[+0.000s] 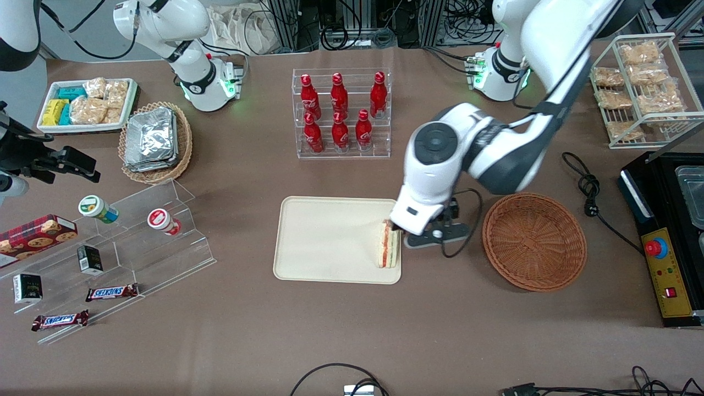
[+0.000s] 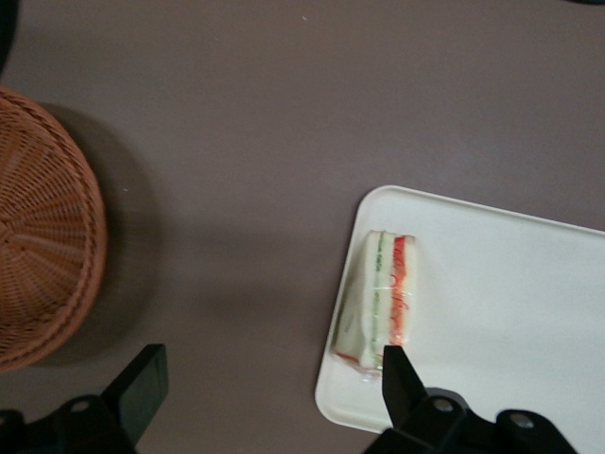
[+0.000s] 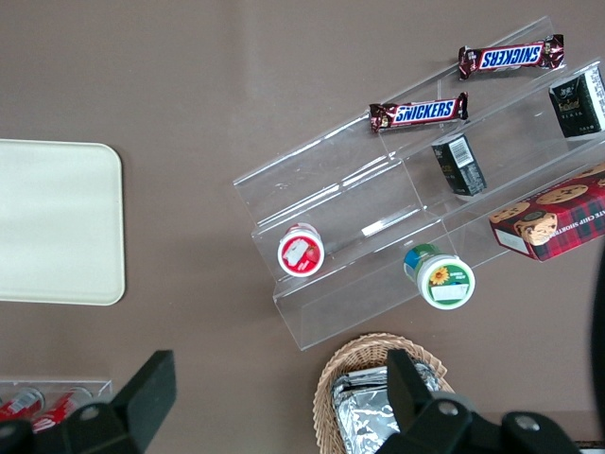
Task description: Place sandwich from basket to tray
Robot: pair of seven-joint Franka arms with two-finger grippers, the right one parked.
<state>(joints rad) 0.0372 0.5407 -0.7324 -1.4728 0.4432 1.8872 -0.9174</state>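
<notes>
The sandwich [image 1: 388,245] [image 2: 382,303], a wrapped wedge with red and green layers, lies on the cream tray [image 1: 330,240] [image 2: 510,312], at the tray's edge nearest the basket. The reddish-brown wicker basket [image 1: 533,242] [image 2: 43,236] stands empty beside the tray, toward the working arm's end of the table. My left gripper [image 1: 410,234] [image 2: 274,383] hovers open above the tray's edge and the bare table between tray and basket. One fingertip [image 2: 397,364] is over the sandwich's end without gripping it. Nothing is between the fingers.
A clear rack of red bottles [image 1: 341,113] stands farther from the front camera than the tray. A black cable [image 1: 588,187] and a black appliance [image 1: 665,236] lie toward the working arm's end. An acrylic stepped shelf [image 1: 137,242] with snacks stands toward the parked arm's end.
</notes>
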